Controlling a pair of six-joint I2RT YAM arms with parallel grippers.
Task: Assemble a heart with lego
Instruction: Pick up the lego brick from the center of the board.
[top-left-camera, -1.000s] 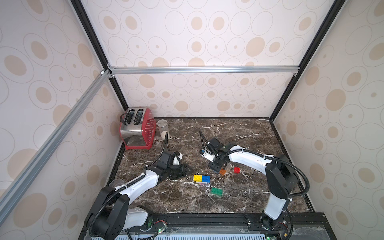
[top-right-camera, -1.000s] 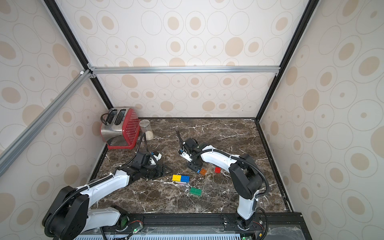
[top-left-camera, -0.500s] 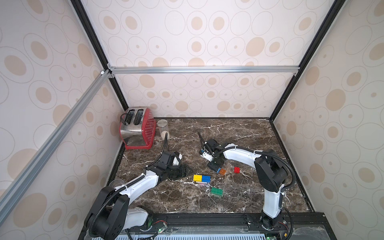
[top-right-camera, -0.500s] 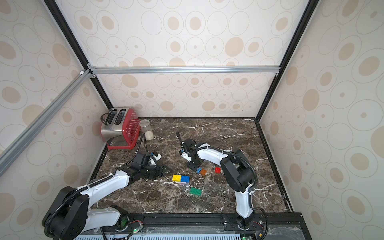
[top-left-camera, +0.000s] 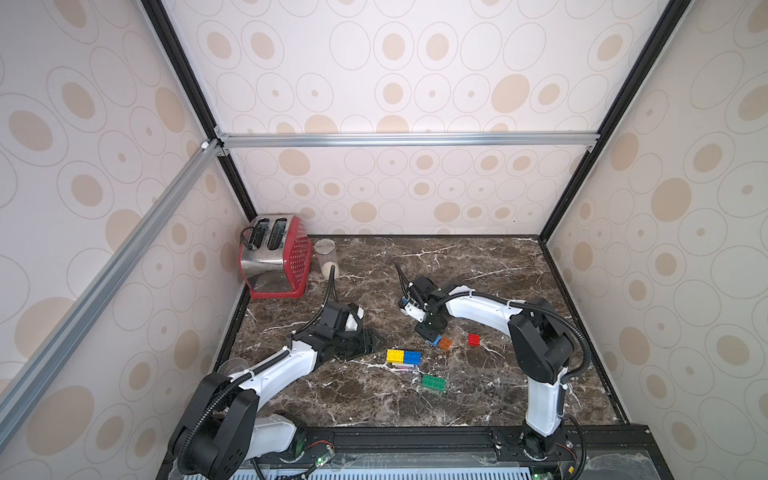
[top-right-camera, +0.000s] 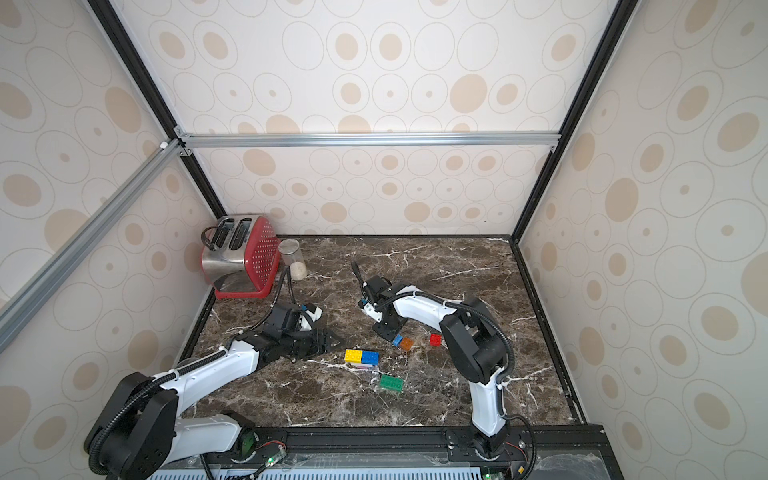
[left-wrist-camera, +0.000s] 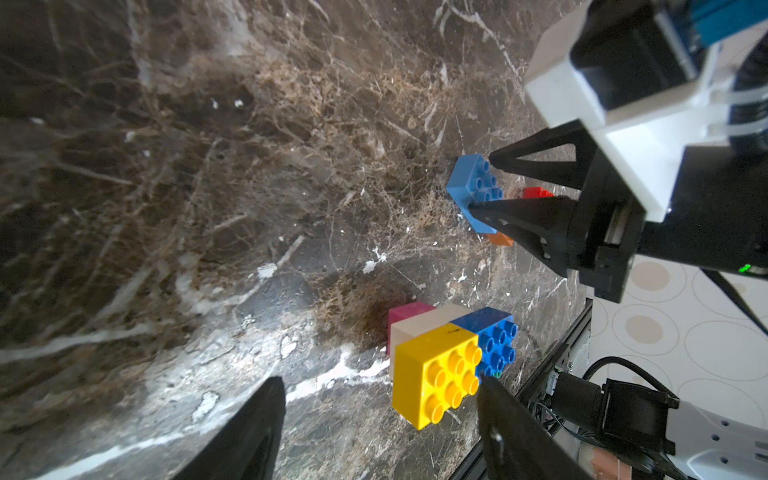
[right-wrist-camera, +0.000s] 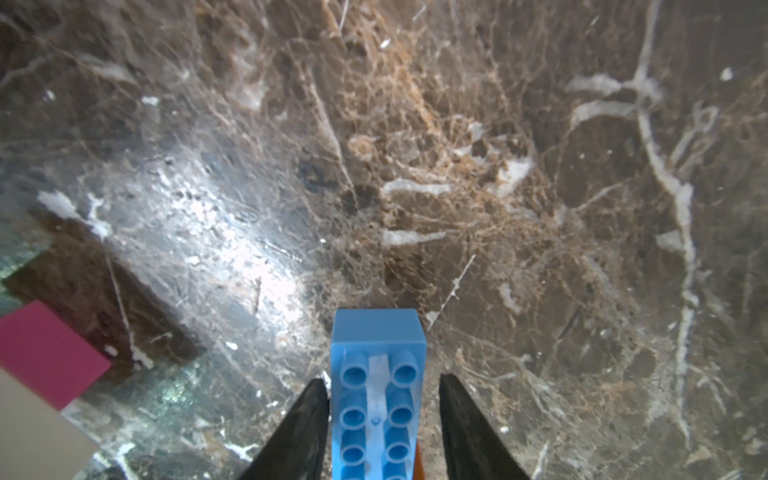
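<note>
Right wrist view shows the right pincer (right-wrist-camera: 382, 378) around a light blue brick (right-wrist-camera: 376, 332). One finger (right-wrist-camera: 303, 428) touches the side of the brick. The other finger (right-wrist-camera: 469, 428) is a little way off it, so the pincer is spread and not pinching yet.

In both top views this brick sits right of the middle of the counter (top-left-camera: 478, 270). An orange brick (top-left-camera: 445, 343) touches it on the right. A red brick (top-left-camera: 473, 339) lies on its own, a bit more to the right.

A small stack (top-left-camera: 402, 358) stands to the left and a bit nearer. It has a yellow brick (left-wrist-camera: 436, 374) and a dark blue brick (left-wrist-camera: 494, 340) side by side on top. A white brick (left-wrist-camera: 424, 324) is under them, and a pink brick (left-wrist-camera: 407, 311) is at the bottom. A green brick (top-left-camera: 433, 383) lies flat, near the stack on its near side.

The left pincer (left-wrist-camera: 380, 380) is spread wide and holds nothing. It is low over the counter, just left of the stack and not touching it.

A red toaster (top-left-camera: 274, 257) and a clear jar (top-left-camera: 326, 257) stand in the far left corner.
</note>
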